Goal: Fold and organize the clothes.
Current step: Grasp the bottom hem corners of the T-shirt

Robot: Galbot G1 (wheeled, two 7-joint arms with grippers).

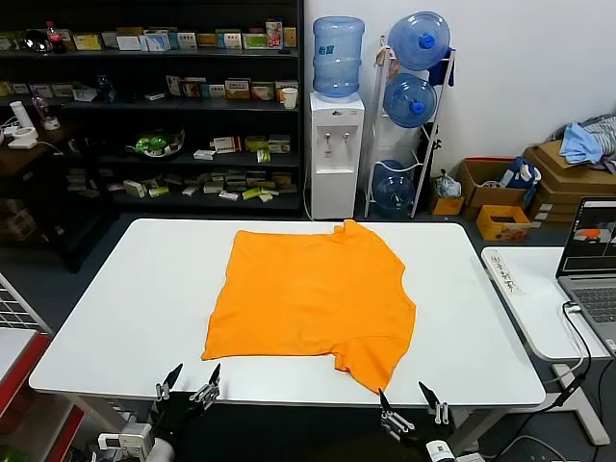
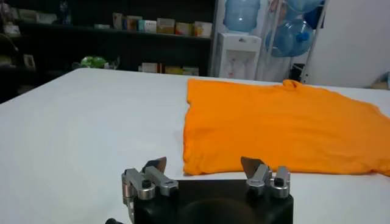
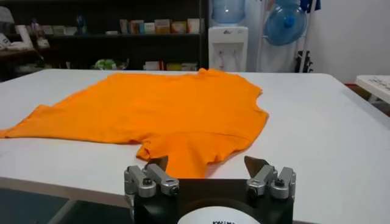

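The orange T-shirt [image 1: 313,298] lies spread flat on the white table [image 1: 135,318], plain side up, with one sleeve at the near right and one at the far edge. It also shows in the left wrist view [image 2: 280,125] and the right wrist view [image 3: 164,112]. My left gripper [image 1: 189,379] is open and empty just off the table's near edge, below the shirt's near left corner; it shows in its own wrist view [image 2: 204,167]. My right gripper [image 1: 411,395] is open and empty off the near edge below the near sleeve; it shows in its own wrist view [image 3: 207,164].
A second white table with a laptop [image 1: 589,260] and a cable stands at the right. Dark shelves [image 1: 154,106], a water dispenser [image 1: 336,144] and a rack of water bottles [image 1: 414,96] stand behind the table. Cardboard boxes with blue-grey cloth [image 1: 582,144] are at the far right.
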